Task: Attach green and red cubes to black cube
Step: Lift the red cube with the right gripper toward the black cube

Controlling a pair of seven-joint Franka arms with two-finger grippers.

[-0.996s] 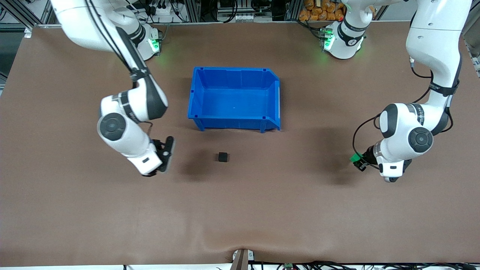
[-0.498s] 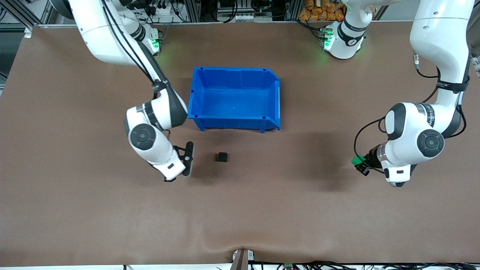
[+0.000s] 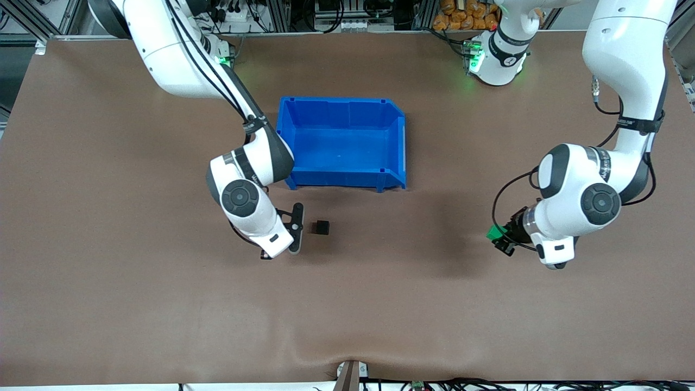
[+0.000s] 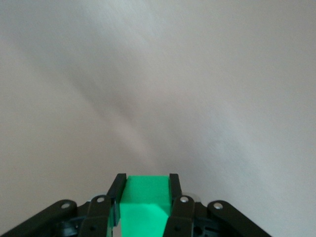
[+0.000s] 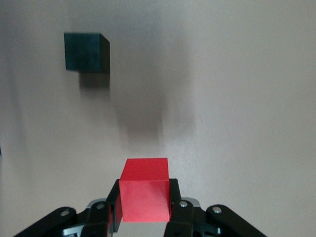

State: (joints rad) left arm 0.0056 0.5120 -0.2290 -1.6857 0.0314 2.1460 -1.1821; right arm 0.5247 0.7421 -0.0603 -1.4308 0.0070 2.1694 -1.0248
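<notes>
Right claw (image 5: 144, 217) grips my red cube (image 5: 145, 195) just beside the black cube (image 3: 322, 227) on the surface (image 3: 380, 315); left claw (image 4: 145, 217) clamps the green cube (image 4: 143, 207) toward its own end. Blue bin (image 3: 341, 142) sits farther up.

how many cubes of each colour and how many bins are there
green cube: 1, held in the left hand
red cube: 1, held in the right hand
black cube: 1, on the table
blue bin: 1
total: 4
</notes>
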